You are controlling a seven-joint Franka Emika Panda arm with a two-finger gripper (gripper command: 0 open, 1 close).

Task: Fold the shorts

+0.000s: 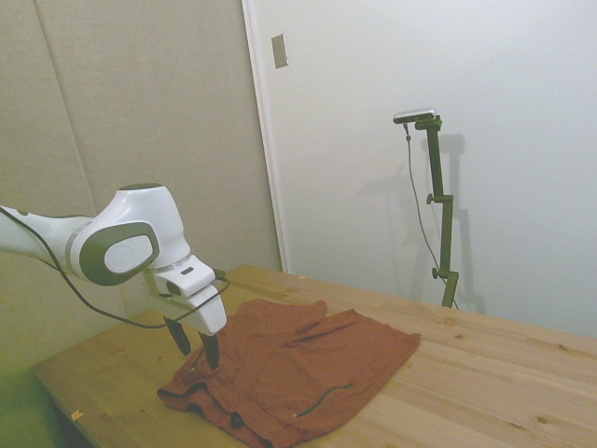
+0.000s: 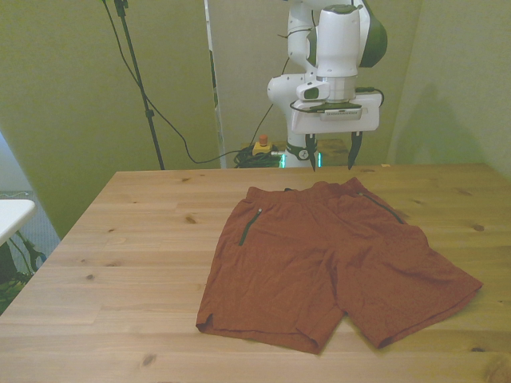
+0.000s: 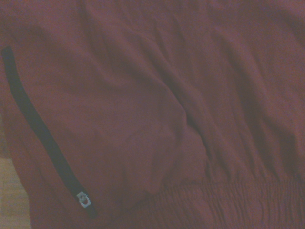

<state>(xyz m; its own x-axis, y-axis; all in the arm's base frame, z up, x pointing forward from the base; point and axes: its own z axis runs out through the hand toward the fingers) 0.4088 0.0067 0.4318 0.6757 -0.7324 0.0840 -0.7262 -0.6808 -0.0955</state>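
Wooden tabletop (image 2: 120,239) carrying the rust-orange shorts (image 2: 319,263), spread flat toward the front view's right half, waistband at the far edge nearest the robot and both legs reaching toward the near edge. The white arm (image 1: 121,245) holds the end effector (image 2: 331,152) just above the waistband, its dark fingers parted and empty. The wrist view shows gathered waistband elastic and a dark pocket zip (image 3: 43,138) with a small metal pull (image 3: 84,199). Judged step: holding still above the waistband. Good execution likely means pinching only the waistband edge and lifting cleanly, so the cloth folds over the legs without bunching.
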